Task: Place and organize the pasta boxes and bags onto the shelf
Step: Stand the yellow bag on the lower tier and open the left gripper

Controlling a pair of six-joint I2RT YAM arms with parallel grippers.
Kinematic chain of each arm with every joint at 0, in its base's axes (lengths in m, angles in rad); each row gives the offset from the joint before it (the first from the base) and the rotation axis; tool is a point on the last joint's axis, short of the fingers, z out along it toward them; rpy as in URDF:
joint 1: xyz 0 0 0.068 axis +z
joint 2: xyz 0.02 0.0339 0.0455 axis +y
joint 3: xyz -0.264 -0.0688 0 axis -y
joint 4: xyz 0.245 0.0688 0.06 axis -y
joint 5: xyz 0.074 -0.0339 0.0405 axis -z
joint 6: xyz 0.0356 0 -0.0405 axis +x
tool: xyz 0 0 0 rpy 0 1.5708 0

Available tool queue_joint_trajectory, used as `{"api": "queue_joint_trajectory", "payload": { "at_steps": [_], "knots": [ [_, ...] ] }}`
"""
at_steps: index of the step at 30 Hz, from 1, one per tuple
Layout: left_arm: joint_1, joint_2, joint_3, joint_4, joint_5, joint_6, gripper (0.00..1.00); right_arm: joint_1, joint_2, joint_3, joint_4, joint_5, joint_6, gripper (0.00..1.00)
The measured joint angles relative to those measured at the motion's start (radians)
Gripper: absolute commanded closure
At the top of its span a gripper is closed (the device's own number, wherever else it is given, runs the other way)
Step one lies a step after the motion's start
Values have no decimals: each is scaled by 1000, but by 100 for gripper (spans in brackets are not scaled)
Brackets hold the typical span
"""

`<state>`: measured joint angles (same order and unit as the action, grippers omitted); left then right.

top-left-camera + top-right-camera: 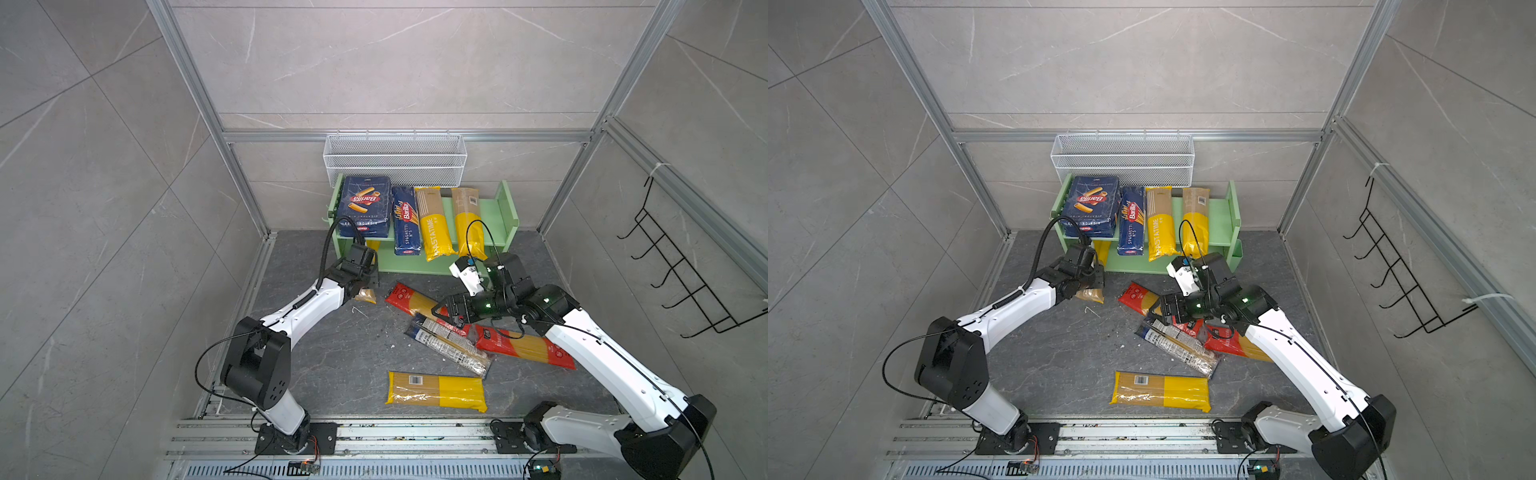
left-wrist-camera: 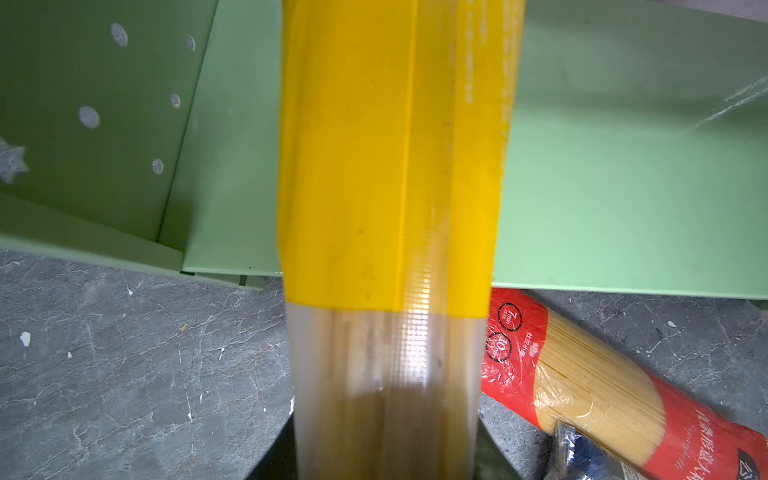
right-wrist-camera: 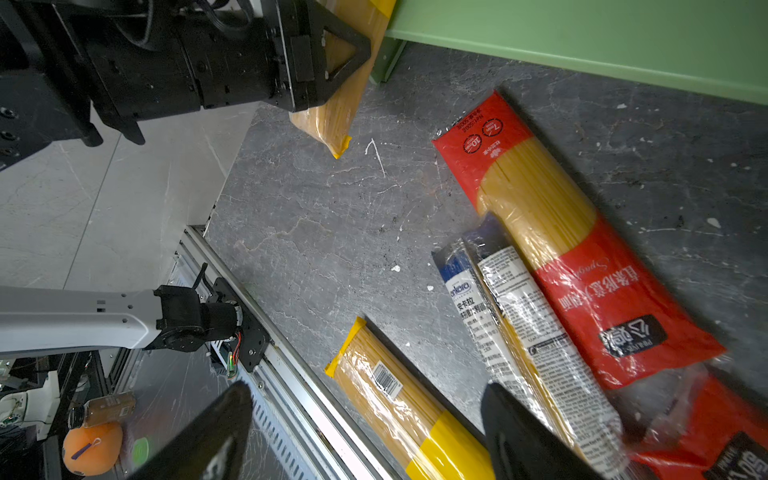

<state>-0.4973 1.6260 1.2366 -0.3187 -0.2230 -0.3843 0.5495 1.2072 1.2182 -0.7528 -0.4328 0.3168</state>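
Observation:
The pale green shelf (image 1: pixel 492 208) stands at the back. Its upper tier carries the wide blue pasta box (image 1: pixel 365 205), the narrow blue pasta box (image 1: pixel 406 220) and two yellow-and-clear bags (image 1: pixel 434 224) (image 1: pixel 468 220). My left gripper (image 1: pixel 369 272) is shut on another yellow-and-clear bag (image 2: pixel 386 187), whose far part lies on the lower tier (image 2: pixel 623 187). On the floor lie two red-ended bags (image 1: pixel 409 297) (image 1: pixel 528 347), a black-and-white printed bag (image 1: pixel 451 347) and a yellow-and-clear bag (image 1: pixel 436 390). My right gripper (image 1: pixel 442 313) hangs open over the red and printed bags, with nothing between its fingers (image 3: pixel 523 436).
A white wire mesh basket (image 1: pixel 395 160) hangs behind the shelf. A black wire hook rack (image 1: pixel 681 282) is fixed to the right wall. Aluminium rails (image 1: pixel 395 434) run along the front, and frame posts (image 1: pixel 245 183) stand at the back corners.

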Motion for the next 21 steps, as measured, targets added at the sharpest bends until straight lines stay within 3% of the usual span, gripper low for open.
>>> {"api": "queue_joint_trajectory", "payload": {
  "at_steps": [3,5,21],
  "knots": [
    [0,0,0,0,3,0,54,0,1,0,0,0,0,12],
    [1,0,0,0,6,1,44,0,1,0,0,0,0,12],
    [3,-19,0,9,18,3,32,0,1,5,-6,-1,0,12]
  ]
}}
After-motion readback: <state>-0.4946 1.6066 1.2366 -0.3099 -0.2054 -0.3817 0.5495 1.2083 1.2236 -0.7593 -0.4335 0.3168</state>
